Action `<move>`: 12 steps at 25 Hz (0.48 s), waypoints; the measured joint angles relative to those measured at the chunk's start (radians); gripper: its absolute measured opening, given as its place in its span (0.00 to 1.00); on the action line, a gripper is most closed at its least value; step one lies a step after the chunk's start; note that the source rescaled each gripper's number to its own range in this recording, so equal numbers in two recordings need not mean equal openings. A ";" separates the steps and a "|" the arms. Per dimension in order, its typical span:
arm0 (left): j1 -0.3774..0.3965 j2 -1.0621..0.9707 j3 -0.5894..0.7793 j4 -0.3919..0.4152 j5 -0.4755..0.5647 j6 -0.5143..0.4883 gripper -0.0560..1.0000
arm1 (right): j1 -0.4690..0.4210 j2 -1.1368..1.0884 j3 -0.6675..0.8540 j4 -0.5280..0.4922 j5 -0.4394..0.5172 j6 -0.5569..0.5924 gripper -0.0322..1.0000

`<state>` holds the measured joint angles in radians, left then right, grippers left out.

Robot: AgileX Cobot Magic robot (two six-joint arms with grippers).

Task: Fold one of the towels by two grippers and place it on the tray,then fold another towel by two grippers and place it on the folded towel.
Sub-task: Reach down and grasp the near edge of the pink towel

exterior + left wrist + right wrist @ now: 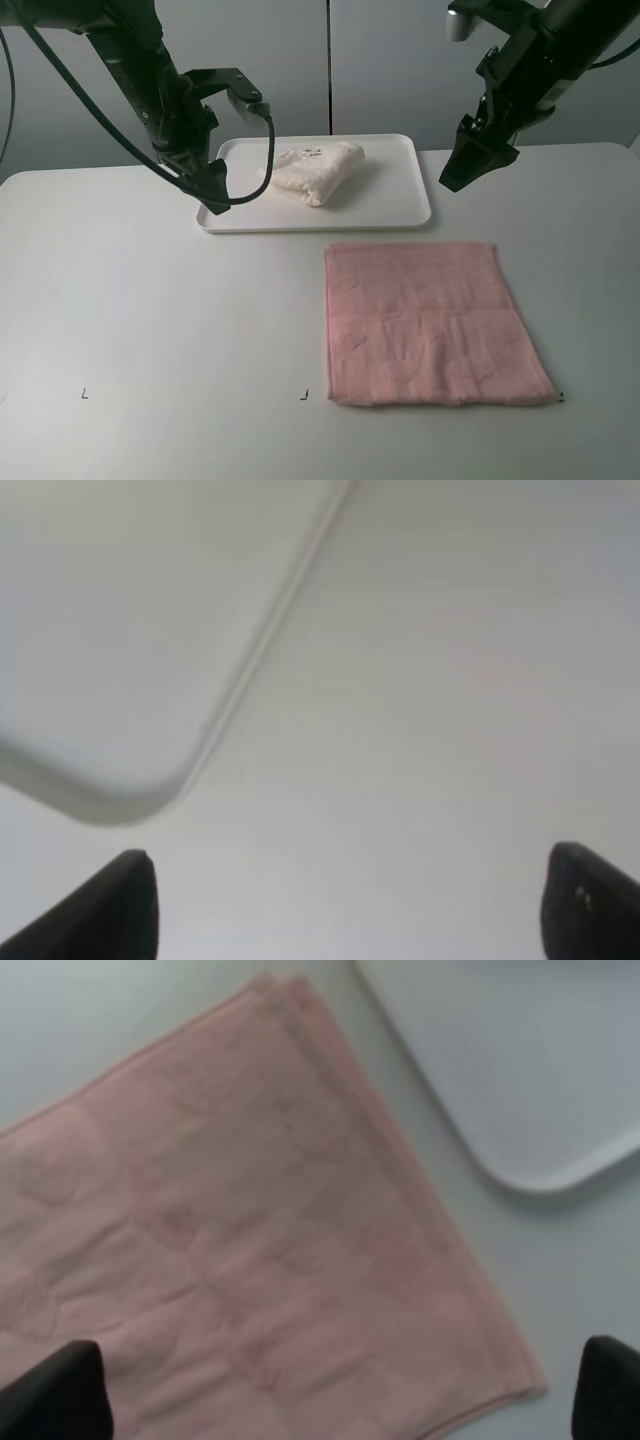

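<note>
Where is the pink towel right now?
In the high view the pink towel lies flat on the table, right of centre, just in front of the white tray and not touching it.

The flat towel (430, 320) is coloured plain pink, with a faint woven band across it. The folded towel (315, 172) is cream, marked with small dark print. The tray (400, 205) and table (150, 300) are white. The left gripper (350, 910) and right gripper (345, 1390) are black.
</note>
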<state>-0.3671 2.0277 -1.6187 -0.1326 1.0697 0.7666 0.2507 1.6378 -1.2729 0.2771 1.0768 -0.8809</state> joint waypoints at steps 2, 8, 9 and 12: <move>-0.006 0.000 0.024 -0.030 0.002 0.027 0.99 | 0.029 -0.058 0.088 -0.043 -0.028 -0.012 1.00; -0.124 0.000 0.121 -0.021 -0.067 0.043 0.99 | 0.047 -0.139 0.317 -0.085 -0.057 -0.256 1.00; -0.154 0.000 0.130 -0.021 -0.074 0.043 0.99 | 0.047 -0.139 0.345 -0.085 -0.075 -0.300 1.00; -0.232 0.000 0.143 0.001 -0.097 0.020 0.99 | 0.047 -0.143 0.411 -0.083 -0.125 -0.355 1.00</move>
<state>-0.5993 2.0277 -1.4758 -0.1315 0.9728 0.7864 0.2973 1.4949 -0.8614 0.1943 0.9521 -1.2354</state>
